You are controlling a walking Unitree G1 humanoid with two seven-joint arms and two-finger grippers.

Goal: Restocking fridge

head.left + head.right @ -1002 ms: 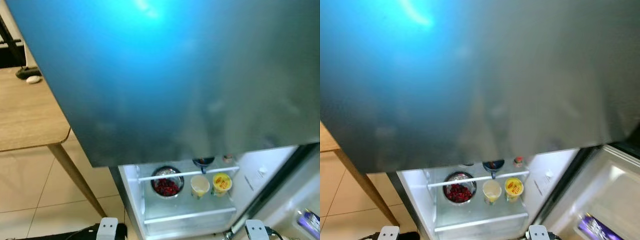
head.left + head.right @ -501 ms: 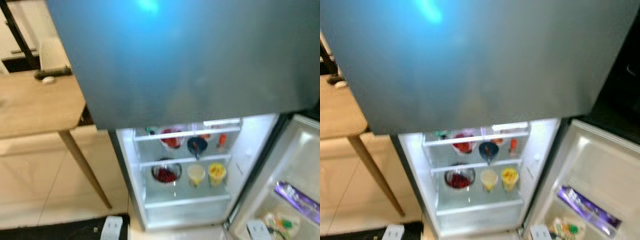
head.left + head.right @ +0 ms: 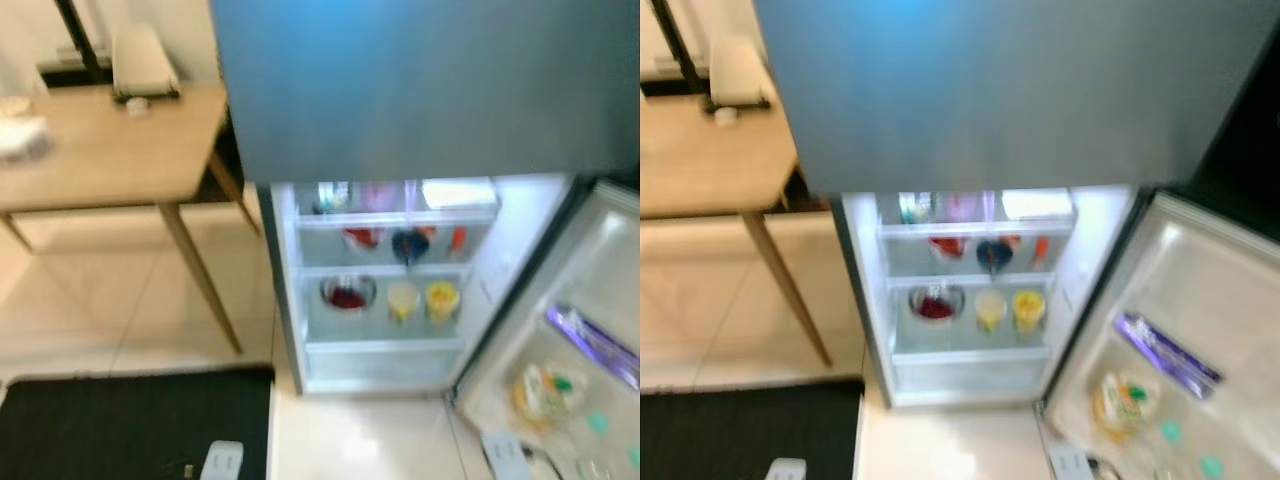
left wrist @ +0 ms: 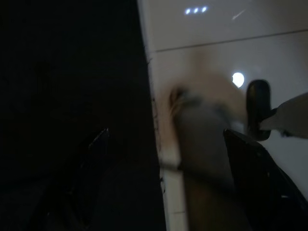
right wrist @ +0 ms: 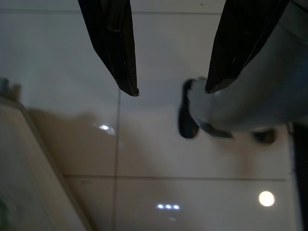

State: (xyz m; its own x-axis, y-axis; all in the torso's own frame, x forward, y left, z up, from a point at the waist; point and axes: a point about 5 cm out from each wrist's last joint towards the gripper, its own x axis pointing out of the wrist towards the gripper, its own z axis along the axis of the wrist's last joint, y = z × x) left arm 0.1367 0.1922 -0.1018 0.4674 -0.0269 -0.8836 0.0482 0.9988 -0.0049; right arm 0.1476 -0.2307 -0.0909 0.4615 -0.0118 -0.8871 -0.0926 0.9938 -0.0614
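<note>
The fridge (image 3: 970,300) stands open, shelves partly stocked; the right gripper (image 5: 171,89) hangs spread and empty, so restocking remains.

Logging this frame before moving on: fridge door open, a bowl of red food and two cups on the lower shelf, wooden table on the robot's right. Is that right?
One thing is off: the wooden table stands on the robot's left, not its right, as the left eye view shows. The rest holds: the fridge door is open, and the bowl of red food and two cups sit on the lower shelf.
</note>
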